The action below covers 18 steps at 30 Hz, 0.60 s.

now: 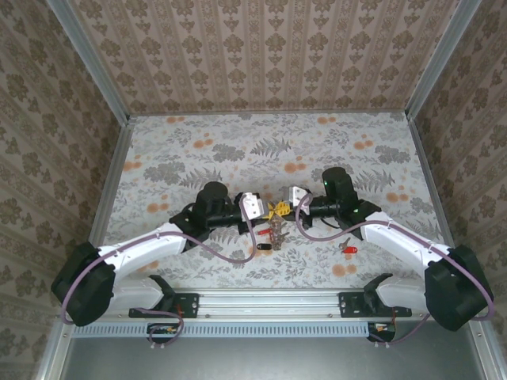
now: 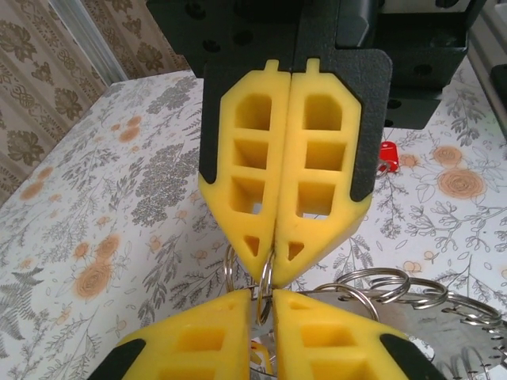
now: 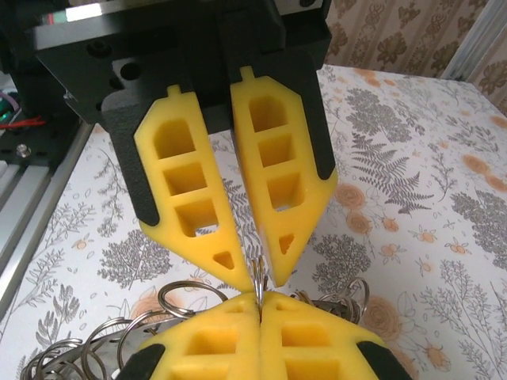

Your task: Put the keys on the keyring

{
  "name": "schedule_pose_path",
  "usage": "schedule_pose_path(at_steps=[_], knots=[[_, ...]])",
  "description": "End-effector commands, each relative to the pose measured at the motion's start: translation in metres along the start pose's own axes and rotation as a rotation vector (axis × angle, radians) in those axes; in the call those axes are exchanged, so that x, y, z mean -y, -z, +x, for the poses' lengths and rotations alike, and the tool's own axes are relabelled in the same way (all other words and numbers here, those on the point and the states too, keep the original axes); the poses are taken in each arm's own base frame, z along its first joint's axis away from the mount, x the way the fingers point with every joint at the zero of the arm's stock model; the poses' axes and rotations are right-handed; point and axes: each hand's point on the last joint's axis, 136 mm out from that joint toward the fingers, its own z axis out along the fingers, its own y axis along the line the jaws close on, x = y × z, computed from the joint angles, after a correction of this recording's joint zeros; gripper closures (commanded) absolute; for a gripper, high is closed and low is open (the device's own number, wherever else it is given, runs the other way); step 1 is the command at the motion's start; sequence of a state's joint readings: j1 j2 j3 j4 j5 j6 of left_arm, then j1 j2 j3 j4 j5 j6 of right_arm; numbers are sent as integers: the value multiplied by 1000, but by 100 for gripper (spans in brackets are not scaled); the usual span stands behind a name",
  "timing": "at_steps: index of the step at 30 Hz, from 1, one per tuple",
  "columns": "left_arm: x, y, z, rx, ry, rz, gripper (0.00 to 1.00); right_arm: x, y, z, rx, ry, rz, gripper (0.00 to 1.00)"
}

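Metal rail [image 1: 269,305], floral tabletop [image 1: 238,142], red key [image 1: 348,249], perhaps papered walls [image 1: 261,47]

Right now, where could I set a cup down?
Bare: the far half of the table, from the back wall to the arms. Crowded: the centre, where the left end effector and right end effector meet by the keys; a red key lies nearby.

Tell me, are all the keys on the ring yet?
Not yet. Some keys already hang in a bunch below the grippers. Right now the right gripper is shut on a thin wire ring, and the left gripper meets it there. One red key lies alone on the table, so it's left to do.
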State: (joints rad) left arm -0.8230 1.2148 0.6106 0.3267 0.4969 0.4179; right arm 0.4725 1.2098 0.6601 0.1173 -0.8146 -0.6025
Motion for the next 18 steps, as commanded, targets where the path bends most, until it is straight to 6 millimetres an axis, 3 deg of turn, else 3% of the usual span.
schedule_pose_path(at_steps=[1,18], knots=[[-1,8,-10,50,5,-4,83,-1,6,-24,117,10,-33,100],[-7,7,-29,120,17,5,82,2,4,-26,133,-26,-47,100]])
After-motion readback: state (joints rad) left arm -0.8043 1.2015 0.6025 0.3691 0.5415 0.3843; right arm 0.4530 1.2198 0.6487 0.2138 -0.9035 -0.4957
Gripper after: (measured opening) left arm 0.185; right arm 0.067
